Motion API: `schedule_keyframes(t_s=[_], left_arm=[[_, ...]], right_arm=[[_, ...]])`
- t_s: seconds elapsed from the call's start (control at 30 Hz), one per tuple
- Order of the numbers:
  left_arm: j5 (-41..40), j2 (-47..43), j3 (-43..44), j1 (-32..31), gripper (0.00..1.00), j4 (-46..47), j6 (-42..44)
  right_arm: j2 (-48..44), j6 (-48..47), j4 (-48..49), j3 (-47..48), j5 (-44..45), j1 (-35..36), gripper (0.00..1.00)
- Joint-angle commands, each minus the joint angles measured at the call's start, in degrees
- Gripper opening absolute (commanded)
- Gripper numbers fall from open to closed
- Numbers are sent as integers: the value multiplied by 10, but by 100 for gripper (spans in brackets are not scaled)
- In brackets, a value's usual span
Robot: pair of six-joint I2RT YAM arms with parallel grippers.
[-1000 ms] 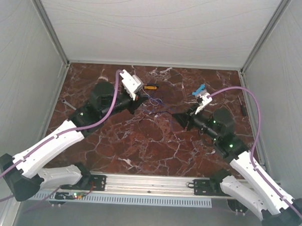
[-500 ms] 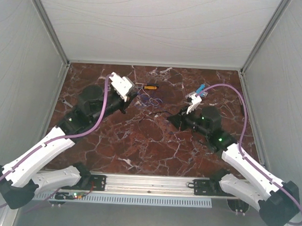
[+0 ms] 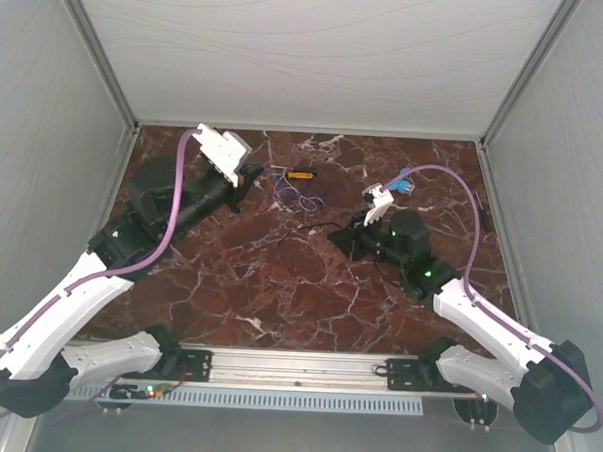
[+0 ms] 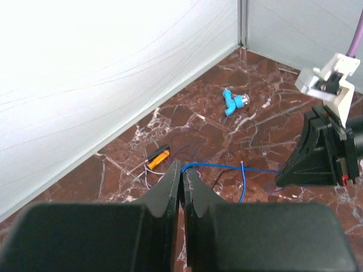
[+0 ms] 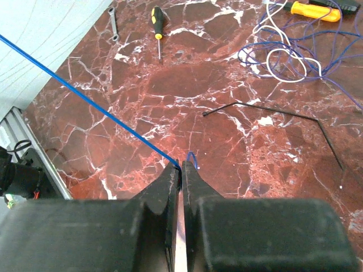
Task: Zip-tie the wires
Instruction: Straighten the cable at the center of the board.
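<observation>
The wires [image 5: 286, 50] lie as a loose curl of thin blue-purple and white loops on the marble; in the top view this bundle of wires [image 3: 297, 195] sits between the two arms. One blue strand [image 4: 227, 167] is stretched in the air between both grippers. My left gripper [image 4: 182, 171] is shut on one end of it. My right gripper [image 5: 181, 168] is shut on the same strand [image 5: 85, 93], whose short end curls out past the fingertips. From above, the left gripper [image 3: 245, 180] is left of the bundle and the right gripper [image 3: 341, 238] is to its near right.
A black zip tie [image 5: 272, 113] lies on the marble near the bundle. An orange-handled screwdriver [image 3: 301, 174] lies just behind the wires. A blue fitting [image 4: 232, 102] rests further back right. A small screwdriver [image 5: 157, 22] and a wrench [image 5: 113, 21] lie at the left. Grey walls close three sides.
The left arm has drawn back and to the left, away from the bundle. The right arm has shifted left toward the middle. Both grippers stay shut.
</observation>
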Motion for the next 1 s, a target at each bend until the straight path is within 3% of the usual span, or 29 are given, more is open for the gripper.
schedule_keyframes(t_s=[0.0,0.73,0.97], left_arm=[[-51,-4,86,8,0,81,2],[-86,72,214,8,0,75,37],[-91,81,199,8,0,77,34]], right_arm=[[10,-3,-58,-27,50,-3,1],[16,-2,-89,-61,76,-2,2],[-16,6,-100,-76,108,-3,0]])
